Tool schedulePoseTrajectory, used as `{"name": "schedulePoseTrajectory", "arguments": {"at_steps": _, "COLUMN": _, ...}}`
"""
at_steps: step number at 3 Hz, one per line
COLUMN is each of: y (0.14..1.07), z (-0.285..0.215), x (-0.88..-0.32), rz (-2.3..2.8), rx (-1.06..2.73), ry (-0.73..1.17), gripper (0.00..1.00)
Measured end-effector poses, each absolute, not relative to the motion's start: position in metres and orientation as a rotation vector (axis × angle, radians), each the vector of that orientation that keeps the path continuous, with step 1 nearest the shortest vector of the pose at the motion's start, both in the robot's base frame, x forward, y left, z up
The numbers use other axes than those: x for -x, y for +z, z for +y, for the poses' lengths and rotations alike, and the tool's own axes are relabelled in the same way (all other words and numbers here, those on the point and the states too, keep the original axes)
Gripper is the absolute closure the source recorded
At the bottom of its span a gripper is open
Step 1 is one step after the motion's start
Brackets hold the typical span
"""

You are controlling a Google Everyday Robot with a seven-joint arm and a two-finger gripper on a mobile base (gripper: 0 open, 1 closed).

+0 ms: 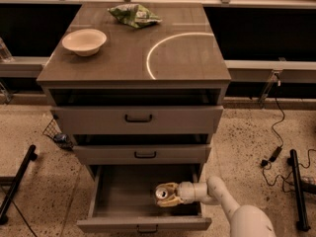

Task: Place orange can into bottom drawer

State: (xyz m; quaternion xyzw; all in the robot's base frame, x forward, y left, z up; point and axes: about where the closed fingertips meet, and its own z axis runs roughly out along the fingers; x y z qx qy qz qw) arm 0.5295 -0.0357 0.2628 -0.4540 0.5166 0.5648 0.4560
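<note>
The can (161, 193) sits inside the pulled-out bottom drawer (121, 195), toward its right side, with the gripper (167, 196) jaws opening around it. Up on the cabinet top (187, 58) rest a bowl (84, 41) and a green bag (133, 15).

One grey cabinet (187, 58) holds three drawers: two shallow ones, the upper (89, 120) and the middle (103, 154), and one deep bottom drawer (123, 201), pulled out. There are three dark bar handles, one per drawer front. On the top sit two things: one white bowl (84, 41) near the left edge and one green snack bag (133, 15) by the back edge. There is one orange can (161, 193). It lies in the bottom drawer near its right edge, being released by the one gripper (165, 195) of the single arm (217, 191).
</note>
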Motion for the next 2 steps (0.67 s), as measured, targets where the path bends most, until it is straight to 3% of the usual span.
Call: {"name": "schedulePoseTrajectory", "arguments": {"at_steps": 2, "y": 0.2590, "z": -0.0365, "x": -0.5419, "rz": 1.230, "rx": 1.116, "ry": 1.283, "gripper": 0.14}}
